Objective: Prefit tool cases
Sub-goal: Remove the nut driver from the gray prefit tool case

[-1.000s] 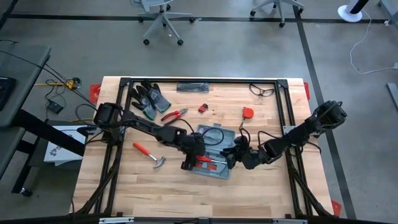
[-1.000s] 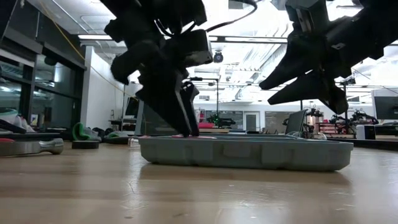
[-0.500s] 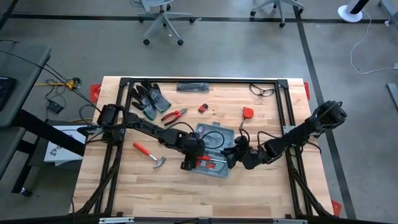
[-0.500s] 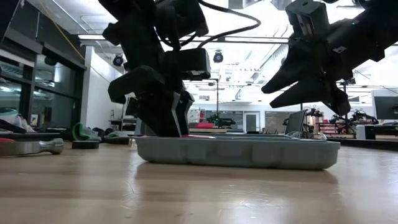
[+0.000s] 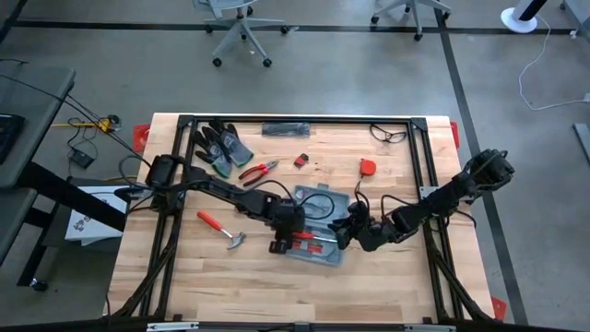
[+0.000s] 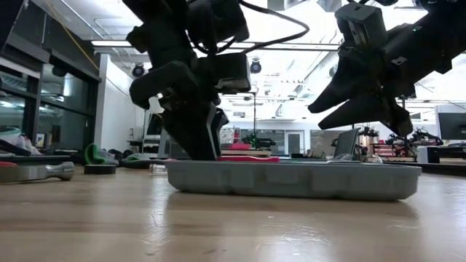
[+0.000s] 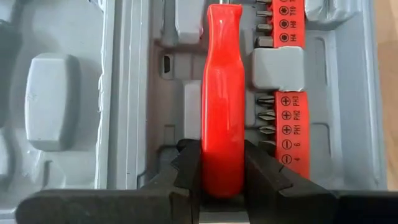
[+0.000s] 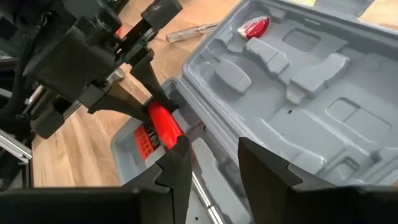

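The blue-grey tool case (image 5: 320, 216) lies open on the wooden table, its moulded recesses facing up (image 8: 292, 93). A red-handled tool (image 7: 222, 118) lies in the near half of the case, beside two red bit strips (image 7: 290, 134). My left gripper (image 5: 282, 236) reaches down into the case's near left part and is shut on that handle. My right gripper (image 8: 214, 167) hovers open above the case's right side (image 6: 364, 109), touching nothing. My left gripper pinches the red handle near its end (image 7: 222, 180) between its two fingers (image 7: 186, 169), one on each long side. The fingers come steeply from above, slanting, and lie across the handle. The handle lies level at about the case's rim height (image 6: 247, 158).
On the table's left lie a red-handled hammer (image 5: 222, 231), red pliers (image 5: 259, 170) and dark gloves (image 5: 219, 148). Along the far side are a black tool (image 5: 286, 129), glasses (image 5: 388, 135) and a red tape measure (image 5: 368, 167). The near part of the table is bare wood.
My left gripper has sunk slightly into the case and its fingers have drawn together onto the red handle. My right gripper has kept still.
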